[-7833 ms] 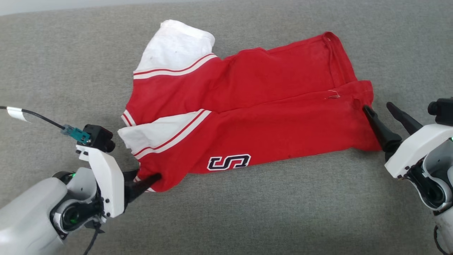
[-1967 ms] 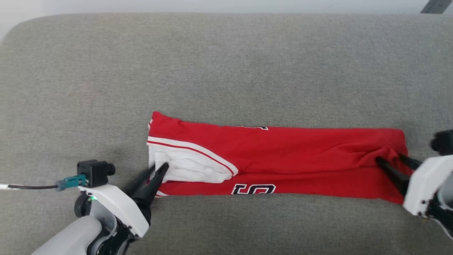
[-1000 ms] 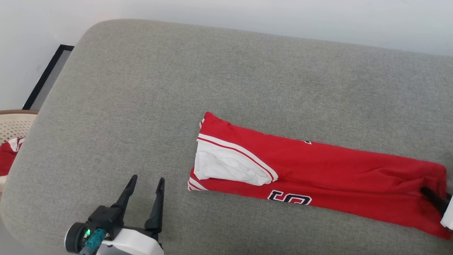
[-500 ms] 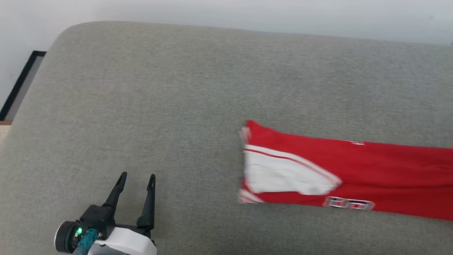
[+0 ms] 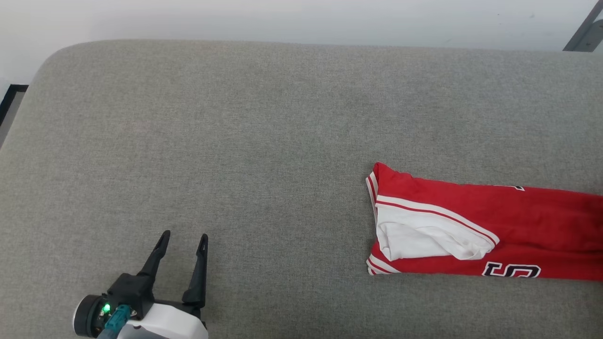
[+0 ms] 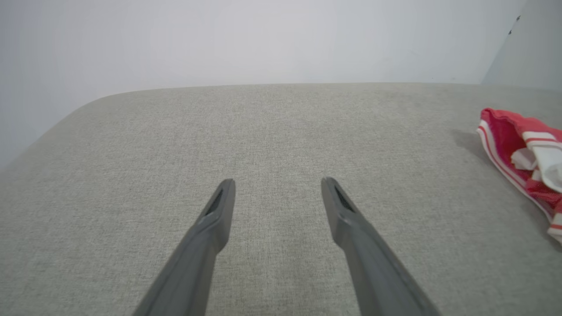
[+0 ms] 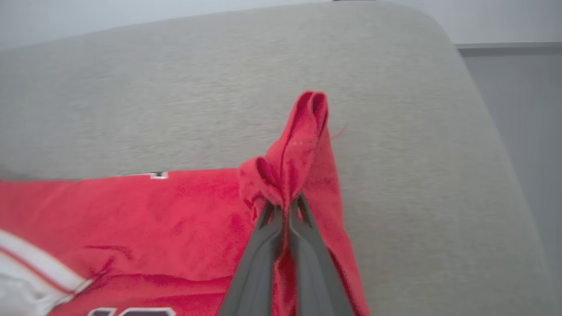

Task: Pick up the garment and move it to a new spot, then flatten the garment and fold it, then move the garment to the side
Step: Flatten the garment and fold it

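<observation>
The garment [image 5: 494, 221], a red jersey folded into a long strip with a white sleeve and a dark number print on top, lies at the right of the grey cushion [image 5: 235, 141] and runs off the head view's right edge. In the right wrist view my right gripper [image 7: 285, 204] is shut on a bunched-up fold of the garment [image 7: 294, 149] at its hem end, lifting the cloth into a peak. My left gripper [image 5: 181, 238] stands open over bare cushion at the lower left, far from the shirt. Its wrist view shows the open left gripper [image 6: 277, 184] and the garment's sleeve end [image 6: 522, 153] off to the right.
The cushion's rounded left edge [image 5: 33, 75] and back edge meet a pale wall. A dark frame [image 5: 9, 94] shows at the far left and a grey bar [image 5: 584, 28] at the top right. The cushion's right edge [image 7: 483, 109] drops to grey floor near the held hem.
The garment has been pulled right over the cushion, so it now sits further right in view. My right gripper has shut on the hem. The left gripper stays open but has risen and turned.
</observation>
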